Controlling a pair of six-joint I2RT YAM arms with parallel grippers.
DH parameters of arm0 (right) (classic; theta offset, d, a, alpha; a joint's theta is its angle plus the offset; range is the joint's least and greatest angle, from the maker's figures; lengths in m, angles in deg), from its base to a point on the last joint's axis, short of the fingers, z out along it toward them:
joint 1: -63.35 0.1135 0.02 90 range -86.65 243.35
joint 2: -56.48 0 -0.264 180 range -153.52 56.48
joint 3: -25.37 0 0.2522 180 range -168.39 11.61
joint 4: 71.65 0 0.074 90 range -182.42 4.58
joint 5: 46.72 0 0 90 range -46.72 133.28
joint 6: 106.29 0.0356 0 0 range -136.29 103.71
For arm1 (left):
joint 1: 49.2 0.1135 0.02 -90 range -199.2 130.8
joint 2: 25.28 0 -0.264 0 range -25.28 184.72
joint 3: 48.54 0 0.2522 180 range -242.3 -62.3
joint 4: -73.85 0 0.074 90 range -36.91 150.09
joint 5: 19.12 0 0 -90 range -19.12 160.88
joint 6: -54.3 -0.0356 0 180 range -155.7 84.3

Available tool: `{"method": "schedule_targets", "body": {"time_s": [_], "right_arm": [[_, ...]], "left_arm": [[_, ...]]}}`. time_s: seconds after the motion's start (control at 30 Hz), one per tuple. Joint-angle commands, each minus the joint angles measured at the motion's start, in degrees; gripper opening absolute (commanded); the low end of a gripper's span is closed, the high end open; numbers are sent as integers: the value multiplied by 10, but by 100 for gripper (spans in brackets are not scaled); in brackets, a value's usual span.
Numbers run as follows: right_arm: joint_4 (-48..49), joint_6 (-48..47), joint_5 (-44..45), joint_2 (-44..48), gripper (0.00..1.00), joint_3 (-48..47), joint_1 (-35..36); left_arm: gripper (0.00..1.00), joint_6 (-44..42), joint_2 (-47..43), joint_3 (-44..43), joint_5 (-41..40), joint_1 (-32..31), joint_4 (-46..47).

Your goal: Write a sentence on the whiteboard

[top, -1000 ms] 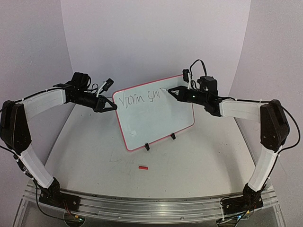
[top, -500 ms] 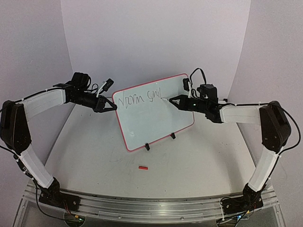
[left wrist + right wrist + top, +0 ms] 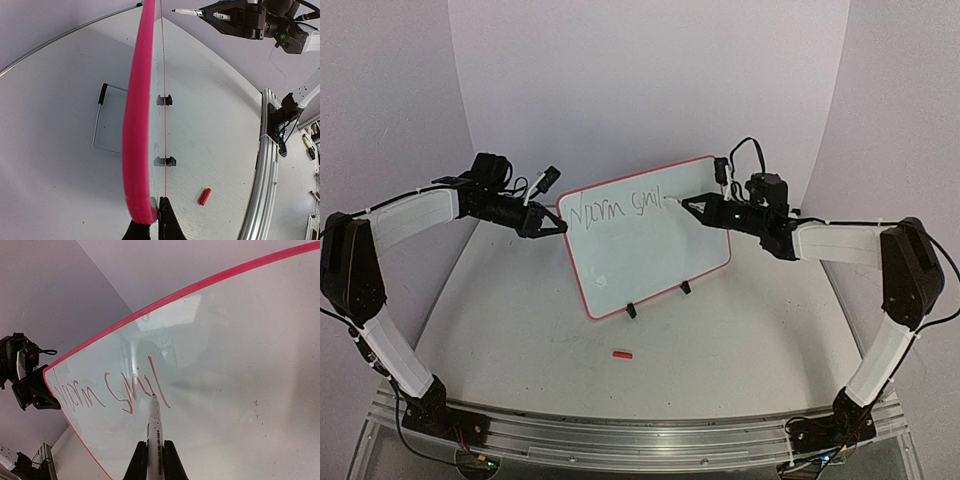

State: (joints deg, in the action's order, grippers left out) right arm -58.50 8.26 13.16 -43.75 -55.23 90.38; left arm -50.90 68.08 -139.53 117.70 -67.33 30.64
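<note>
Standing in the middle of the desk [image 3: 740,340], between the two arms, the whiteboard [image 3: 650,255] leans back a little and rests on its two black clip feet [image 3: 632,311] at the bottom edge. It is white and shiny with a pink-red rim. The left pincer [image 3: 555,228] is clamped on the rim at the board's left side. In the left wrist view its two fingers [image 3: 169,221] squeeze the pink edge from both sides. The right pincer [image 3: 688,202] is closed tight on a marker [image 3: 154,420], which sticks straight out between its fingers. The marker's tip is just off the board near the top, right at the end of the sentence [image 3: 120,390]. The sentence is one line and reads something like "Norm smil", in thin reddish scrawl. A small red cap [image 3: 621,353] lies on the desk in front of the board, apart from it. Behind the board, the left wrist view shows a thin wire loop [image 3: 95,135] with a black end, lying on the desk.
</note>
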Motion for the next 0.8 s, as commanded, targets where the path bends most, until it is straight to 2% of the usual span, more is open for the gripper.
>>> {"method": "schedule_targets", "body": {"time_s": [0.0, 0.77], "right_arm": [[20, 4, 9, -8, 0, -26, -1], [18, 9, 56, -42, 0, -44, -1]], "left_arm": [[0, -57, -2, 2, -49, -12, -28], [0, -59, -1, 1, -51, -12, -28]]}}
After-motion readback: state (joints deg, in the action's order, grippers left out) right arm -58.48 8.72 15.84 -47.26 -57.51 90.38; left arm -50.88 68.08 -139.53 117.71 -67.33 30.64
